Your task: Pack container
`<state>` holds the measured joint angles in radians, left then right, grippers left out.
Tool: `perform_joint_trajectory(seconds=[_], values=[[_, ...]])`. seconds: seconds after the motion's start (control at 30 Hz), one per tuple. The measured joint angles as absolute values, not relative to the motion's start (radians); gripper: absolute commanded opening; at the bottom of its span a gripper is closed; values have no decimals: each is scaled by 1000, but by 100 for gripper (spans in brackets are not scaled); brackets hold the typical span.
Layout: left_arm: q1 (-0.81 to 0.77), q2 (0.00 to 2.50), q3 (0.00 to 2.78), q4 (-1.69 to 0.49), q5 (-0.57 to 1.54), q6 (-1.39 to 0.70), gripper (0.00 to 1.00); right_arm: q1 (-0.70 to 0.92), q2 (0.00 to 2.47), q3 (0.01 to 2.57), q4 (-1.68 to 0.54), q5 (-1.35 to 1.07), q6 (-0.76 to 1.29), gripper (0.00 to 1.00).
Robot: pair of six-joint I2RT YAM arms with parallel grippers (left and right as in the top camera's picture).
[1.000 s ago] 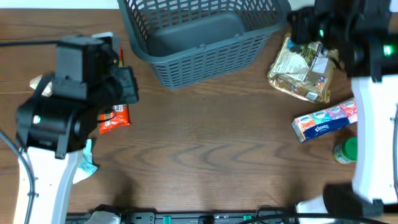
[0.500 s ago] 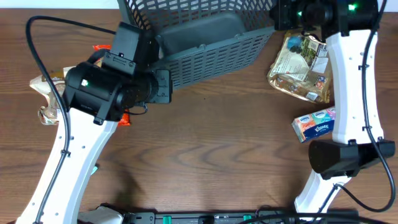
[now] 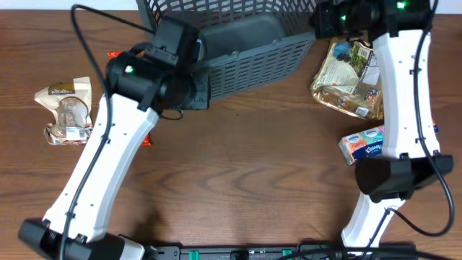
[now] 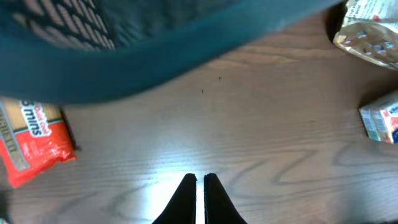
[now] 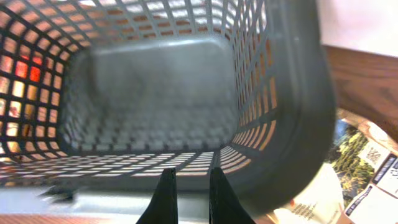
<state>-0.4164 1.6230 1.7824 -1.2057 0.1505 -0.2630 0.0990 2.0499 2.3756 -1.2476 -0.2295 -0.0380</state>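
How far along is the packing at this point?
Done: nothing; the container is empty inside. In hand: the right gripper sits over its rim, the left gripper shut, empty, near its front wall. Left: the snack bag, Kleenex tissue pack, bread bag and orange packet all lie on the table.

Count from here: 1 grey lattice basket (image 3: 245,61). 2 robot arms: left arm (image 3: 108,159), right arm (image 3: 408,94). 1 clear bag of baked goods (image 3: 65,108). 1 printed pouch (image 3: 346,79). 1 tissue pack (image 3: 364,144). At least 1 orange-red packet (image 4: 34,140). Overhead shows orange slivers in two spots, so I can't tell if there's a second.
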Motion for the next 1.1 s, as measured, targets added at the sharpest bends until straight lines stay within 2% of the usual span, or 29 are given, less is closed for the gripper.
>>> perform_joint_trajectory(seconds=[0.57, 1.1], values=[[-399, 1644, 1782, -1154, 110, -228, 6, 99, 2118, 2388, -1274, -244, -63, 1], [-354, 1644, 1782, -1113, 85, -228, 6, 141, 2121, 2388, -1417, -237, -81, 1]])
